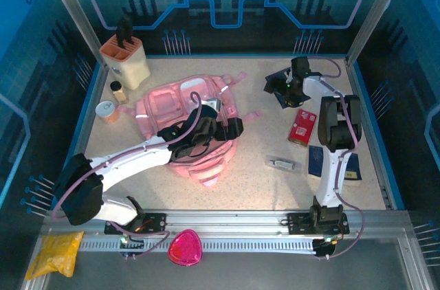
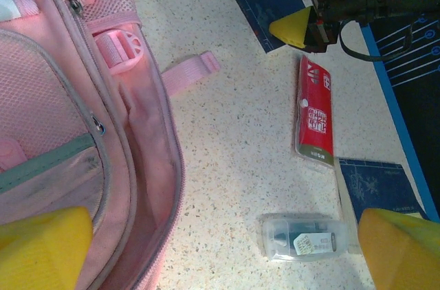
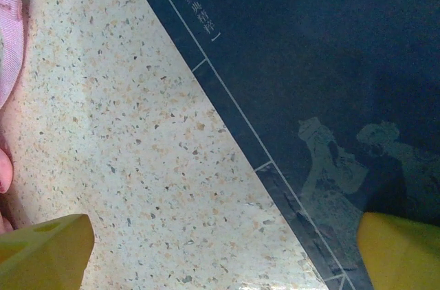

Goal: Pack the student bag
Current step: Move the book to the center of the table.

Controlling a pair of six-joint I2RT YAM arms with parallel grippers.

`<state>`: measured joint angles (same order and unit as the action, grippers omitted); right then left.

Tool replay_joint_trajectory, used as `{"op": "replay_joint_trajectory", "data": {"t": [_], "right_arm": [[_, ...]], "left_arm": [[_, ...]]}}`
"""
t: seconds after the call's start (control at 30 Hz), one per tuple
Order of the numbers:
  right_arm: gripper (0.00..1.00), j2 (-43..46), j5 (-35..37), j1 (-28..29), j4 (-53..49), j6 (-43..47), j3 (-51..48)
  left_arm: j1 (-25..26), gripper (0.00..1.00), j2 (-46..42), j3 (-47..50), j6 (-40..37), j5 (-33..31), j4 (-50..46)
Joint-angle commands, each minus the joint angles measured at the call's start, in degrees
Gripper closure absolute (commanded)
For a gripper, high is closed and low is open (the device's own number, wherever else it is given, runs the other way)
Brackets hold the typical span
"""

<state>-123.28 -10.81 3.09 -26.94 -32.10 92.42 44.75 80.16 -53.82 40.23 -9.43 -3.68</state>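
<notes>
I can make out little writing from here. The flat red packet [image 2: 315, 115] carries white characters down its face that are too small for me to read. The dark blue flat sheet with thin white lines [image 3: 309, 63] has a short row of tiny white characters along one line and a pale printed figure, also unreadable. The student bag [image 1: 189, 121], a large soft pink fabric backpack, lies flat on the centre-left of the speckled beige table [image 1: 254, 187]. One strap end sticks out toward the right. The left gripper [image 2: 220, 252] hangs over the bag's right edge with its yellow fingertips spread wide and nothing between them. The right gripper [image 3: 220, 252] sits over the near edge of the blue sheet at the far right, also spread wide and empty. A band of bare table separates the bag's edge from the red packet. Nearer me lie a small clear plastic case [image 2: 302, 238] and, just beside it, a dark blue booklet [image 2: 378, 187]. A beige knife block with black handles [image 1: 125, 56] stands in the far left corner. Blue walls with a circuit pattern enclose the table.
</notes>
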Motion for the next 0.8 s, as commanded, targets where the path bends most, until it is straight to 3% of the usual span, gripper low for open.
{"op": "replay_joint_trajectory", "data": {"t": [0.0, 0.27, 0.77], "right_arm": [[0.00, 0.03, -1.85, 0.94, -1.27, -0.47, -1.41], [0.00, 3.97, -2.67, 2.34, 2.50, -2.41, -9.24], [0.00, 15.32, -5.00, 10.74, 10.63, -7.67, -26.32]], "left_arm": [[0.27, 0.01, 0.80, -0.14, 0.20, -0.67, 0.10], [0.29, 0.01, -0.35, 0.51, 0.27, -1.29, -0.57], [0.27, 0.01, -4.84, 3.58, 1.60, -2.21, 0.15]]}}
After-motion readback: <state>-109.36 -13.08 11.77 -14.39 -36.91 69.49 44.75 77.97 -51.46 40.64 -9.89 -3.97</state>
